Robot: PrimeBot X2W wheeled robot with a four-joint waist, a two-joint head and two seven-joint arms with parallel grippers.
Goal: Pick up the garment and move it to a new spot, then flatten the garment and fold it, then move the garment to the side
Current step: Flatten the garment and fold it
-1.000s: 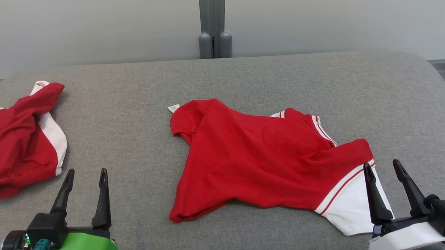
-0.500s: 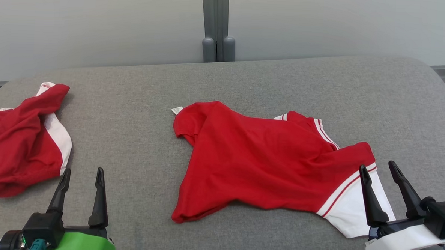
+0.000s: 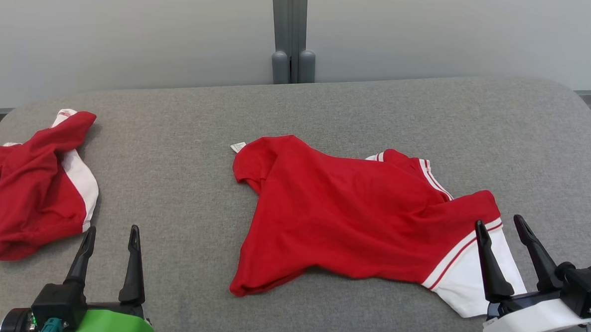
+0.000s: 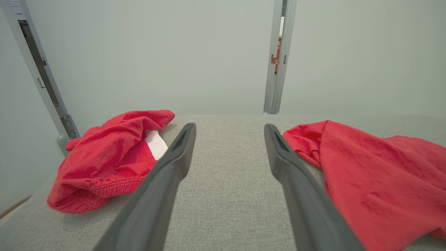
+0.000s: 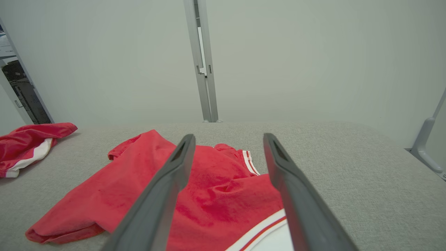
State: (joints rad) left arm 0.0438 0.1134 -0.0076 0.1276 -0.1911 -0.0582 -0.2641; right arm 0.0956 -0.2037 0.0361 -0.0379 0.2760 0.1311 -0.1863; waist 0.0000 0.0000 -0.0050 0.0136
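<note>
garment (image 3: 353, 223), a red shirt with white striped trim, sprawled rumpled across the middle and right of the grey cloth-covered desk (image 3: 175, 180), white panel (image 3: 470, 278) at its near right end; touched by neither pincer. second red-and-white piece (image 3: 30, 194) bunched at the desk's left, well apart. judged to be at the very first step: nothing lifted, flattened or folded yet, with pick-up and shift to a new spot due before any smoothing. next, probably: reaching down to two well-separated edges, pinching cloth alone, then lifting evenly to avoid dragging the shirt into a tighter heap. right pincer (image 3: 498, 221) low at the near right, fingers spread wide and empty, pointing away over the white panel, contact not apparent; best placed for a grasp. left pincer (image 3: 112, 229) at the near left, likewise spread wide and empty, fingers over bare desk between the two red pieces, nearer the bunched one, so needing a long reach rightward to the shirt's near red hem. small white label (image 3: 237, 146) poking out at the shirt's far left corner.
</note>
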